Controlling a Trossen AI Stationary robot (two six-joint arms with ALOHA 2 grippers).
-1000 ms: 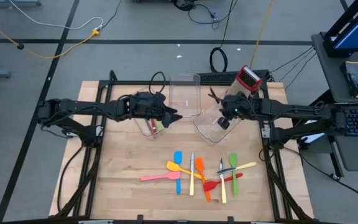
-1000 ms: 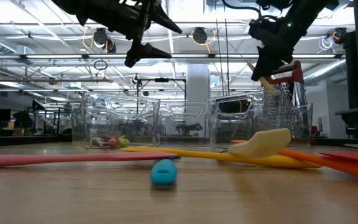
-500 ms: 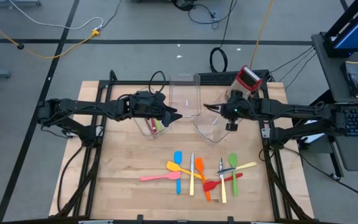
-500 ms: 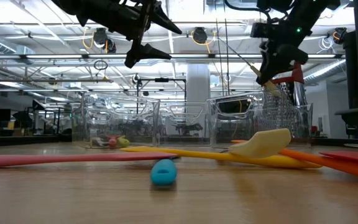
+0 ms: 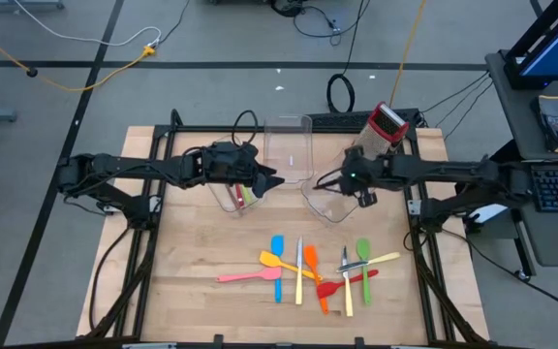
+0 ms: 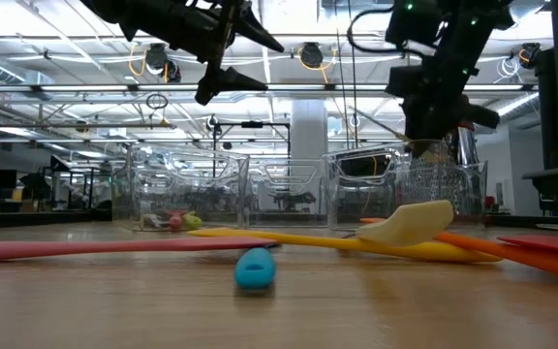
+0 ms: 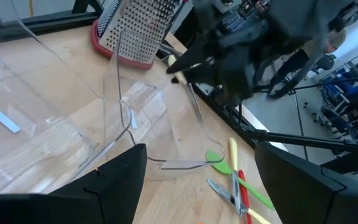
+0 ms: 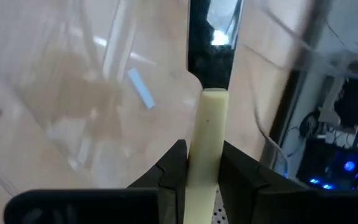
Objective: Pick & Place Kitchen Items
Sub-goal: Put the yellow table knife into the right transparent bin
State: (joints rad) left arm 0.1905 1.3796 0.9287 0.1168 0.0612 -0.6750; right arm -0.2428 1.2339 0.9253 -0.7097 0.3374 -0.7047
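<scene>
While the cream-handled knife sits clamped in the right gripper fingers above a clear bin, other utensils lie at the worktop's six o'clock. At nine o'clock of that bin, the left gripper hovers, fingers apart, empty.

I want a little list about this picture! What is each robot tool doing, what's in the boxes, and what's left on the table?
right tool: shut on a cream-handled knife, held above the right bin
left tool: open, holding nothing, above the left bin
left bin contents: a few small coloured utensils
middle bin: nothing seen inside
grater: behind the right bin, at the table's back edge
left on table: a cluster of spatulas and cutlery near the front, among them a blue spatula, pink spatula, green spatula
</scene>
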